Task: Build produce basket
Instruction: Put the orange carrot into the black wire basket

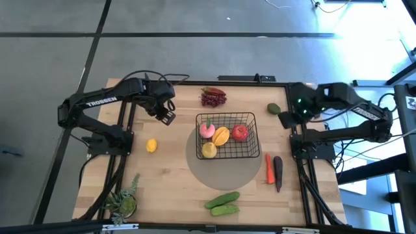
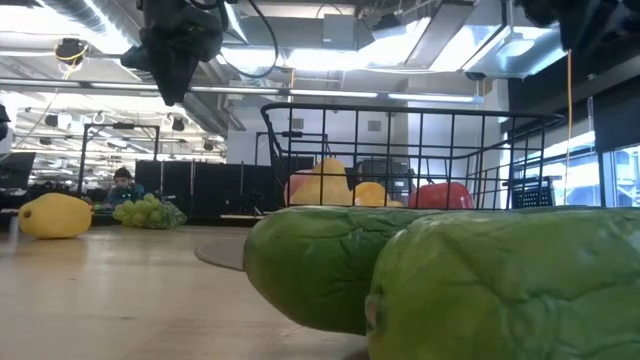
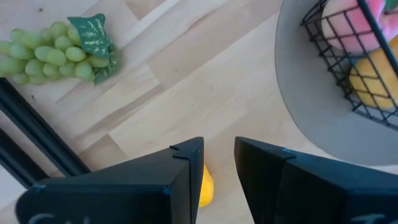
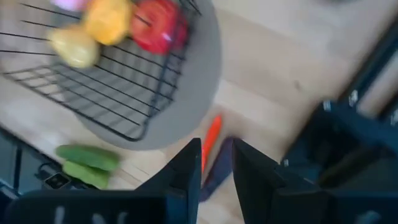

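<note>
Cucumbers (image 2: 450, 275) fill the low view, hiding the basket's (image 2: 400, 150) base and the carrot

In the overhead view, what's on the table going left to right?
Potted plant → lemon → basket → carrot → eggplant. The grapes, the cucumbers and the fruit in the basket overlap it in that direction, so they are left out.

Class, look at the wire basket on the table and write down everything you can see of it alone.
The basket is a black wire-mesh box, rectangular and open at the top, with thin see-through walls. It stands upright on a round grey mat near the middle of the wooden table. Four fruits lie inside, bunched toward one side: a pink peach, a yellow-orange mango, a red apple and a yellow fruit. The rest of its floor is bare. Neither tool touches it.
</note>
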Tool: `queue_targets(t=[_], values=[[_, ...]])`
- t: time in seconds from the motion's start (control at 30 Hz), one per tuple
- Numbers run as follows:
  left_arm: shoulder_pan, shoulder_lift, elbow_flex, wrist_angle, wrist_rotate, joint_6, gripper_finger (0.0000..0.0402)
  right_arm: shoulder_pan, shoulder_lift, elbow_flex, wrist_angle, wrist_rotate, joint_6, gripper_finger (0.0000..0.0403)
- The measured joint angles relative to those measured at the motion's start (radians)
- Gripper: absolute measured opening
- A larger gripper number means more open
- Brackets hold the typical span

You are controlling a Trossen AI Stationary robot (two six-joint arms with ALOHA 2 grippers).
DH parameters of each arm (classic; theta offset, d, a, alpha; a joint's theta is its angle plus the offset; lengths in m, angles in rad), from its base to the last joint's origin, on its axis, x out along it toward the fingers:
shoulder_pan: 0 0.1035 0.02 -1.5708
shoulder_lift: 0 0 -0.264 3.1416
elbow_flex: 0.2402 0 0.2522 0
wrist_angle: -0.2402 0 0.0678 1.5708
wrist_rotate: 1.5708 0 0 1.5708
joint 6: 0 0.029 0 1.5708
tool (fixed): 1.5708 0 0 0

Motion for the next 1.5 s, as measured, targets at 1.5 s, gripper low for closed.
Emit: queue_targets(t=[1.5], values=[[0.03, 0.0, 0.001, 0.016, 0.0, 0.027, 0.008, 0.296, 0.028, -0.701, 0.697, -0.128, 0.511, 0.0083]])
